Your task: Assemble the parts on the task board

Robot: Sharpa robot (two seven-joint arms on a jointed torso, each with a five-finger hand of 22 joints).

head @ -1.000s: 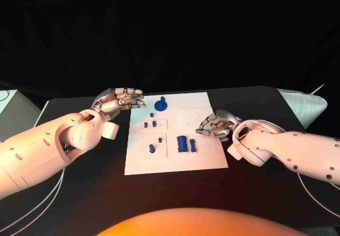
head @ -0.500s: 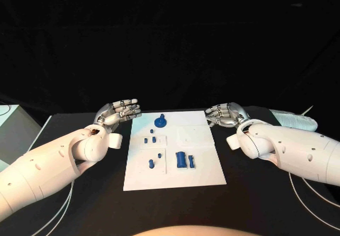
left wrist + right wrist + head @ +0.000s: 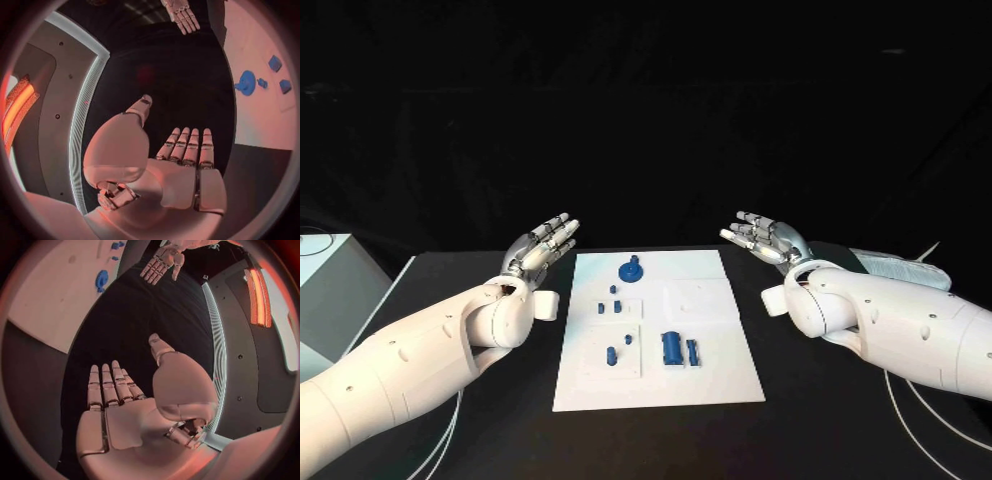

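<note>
A black tabletop (image 3: 473,275) seen from above, with a robot arm reaching in from each side. On the left, the left robot hand (image 3: 542,246) is raised beside the far left corner of the task board (image 3: 718,375), fingers straight and spread, grasping nothing. The wrist view confirms this: the palm faces out, empty, over bare dark tabletop.

In the middle lies the task board, a flat matte white rectangular plate with faint raised square panels. Small glossy blue parts sit on it. Near the far edge is a round disc part (image 3: 630,270) with a short knob standing up. Below it are several small pegs (image 3: 610,305), short and stubby. Lower left are two more little pieces (image 3: 613,352). Toward the centre stand a taller blocky cylinder (image 3: 671,347) and a thin bar (image 3: 692,350) just beside it. Whether any piece is fully seated is too small to tell.

On the right, the right robot hand (image 3: 766,236) mirrors the left, raised beside the far right corner, fingers extended and apart, holding nothing.

With both hands released and off the board, this fits either a readiness pose or a finished withdrawal. Any grasp here would call for a light fingertip pinch: the parts look hard, smooth and small, likely to slip or tip on the slick plate.
</note>
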